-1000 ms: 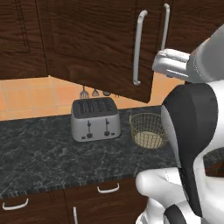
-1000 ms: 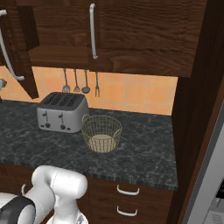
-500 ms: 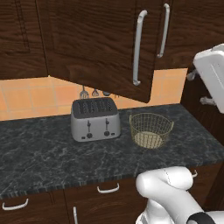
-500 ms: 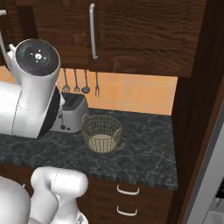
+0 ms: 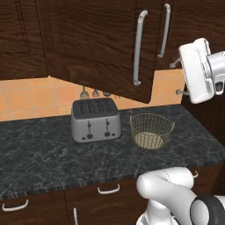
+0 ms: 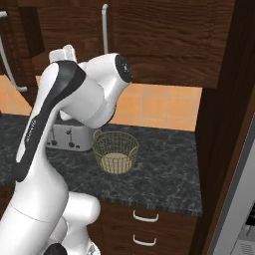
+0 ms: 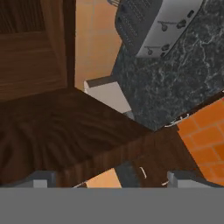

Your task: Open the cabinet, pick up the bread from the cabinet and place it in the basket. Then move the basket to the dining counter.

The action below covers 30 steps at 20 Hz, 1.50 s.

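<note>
- Since half a second back, your arm swung: in the left base view the white hand shifted from the right edge to the upper right of frame, beside the cabinet (image 5: 101, 44)'s open door; in the right base view the arm's bulk went from the left side to centre-left.
- Base didn't move; toaster (image 5: 96, 119) and basket (image 5: 151, 130) sat where they were.
- Relation that mattered: the open door's edge lay left of the hand in the left base view, so the cabinet interior was left and behind that door. You'd likely have had to reach in around it.
- Bread: couldn't find it in any view; presumably inside the cabinet.
- Basket sat empty on the black counter (image 5: 39, 149), lower centre-right, just right of the toaster.
- Gripper (image 7: 107, 178): fingertips stood well apart at the bottom of the hand view, nothing between them, so released.
</note>
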Available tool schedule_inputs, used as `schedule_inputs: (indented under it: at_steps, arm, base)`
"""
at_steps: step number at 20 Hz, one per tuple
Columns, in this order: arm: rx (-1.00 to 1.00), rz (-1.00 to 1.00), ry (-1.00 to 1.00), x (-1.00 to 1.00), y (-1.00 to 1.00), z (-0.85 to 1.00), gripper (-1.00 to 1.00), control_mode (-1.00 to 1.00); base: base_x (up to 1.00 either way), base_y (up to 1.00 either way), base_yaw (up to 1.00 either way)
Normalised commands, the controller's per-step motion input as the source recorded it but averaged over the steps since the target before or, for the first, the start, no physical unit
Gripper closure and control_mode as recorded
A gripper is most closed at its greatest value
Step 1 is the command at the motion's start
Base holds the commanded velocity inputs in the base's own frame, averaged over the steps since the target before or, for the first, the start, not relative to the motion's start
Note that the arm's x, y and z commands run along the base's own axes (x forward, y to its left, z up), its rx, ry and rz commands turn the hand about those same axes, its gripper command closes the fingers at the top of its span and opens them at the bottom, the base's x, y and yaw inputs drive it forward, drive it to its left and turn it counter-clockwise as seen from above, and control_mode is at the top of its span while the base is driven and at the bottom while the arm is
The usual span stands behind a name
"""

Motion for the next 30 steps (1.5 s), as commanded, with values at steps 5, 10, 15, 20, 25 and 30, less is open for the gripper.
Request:
schedule_inputs:
  at_steps: [5,10,15,20,25,30]
  arm:
    - [0.02,0.05,-0.02,0.34,0.17,-0.05,-1.00,-1.00]
    - [0.00,0.03,0.00,0.49,0.23,-0.08,-1.00,-1.00]
    - [0.00,0.04,0.00,0.28,0.40,-0.10,-1.00,-1.00]
    - [0.00,0.05,0.00,0.03,0.69,0.00,-1.00,-1.00]
    - [0.00,0.03,0.00,-0.51,0.72,0.00,-1.00,-1.00]
    - [0.03,0.03,0.00,-0.91,0.70,0.00,-1.00,-1.00]
  base:
    - [0.00,0.00,0.00]
    - [0.00,0.00,0.00]
    - [0.00,0.00,0.00]
    - [0.00,0.00,0.00]
    - [0.00,0.00,0.00]
    - [0.00,0.00,0.00]
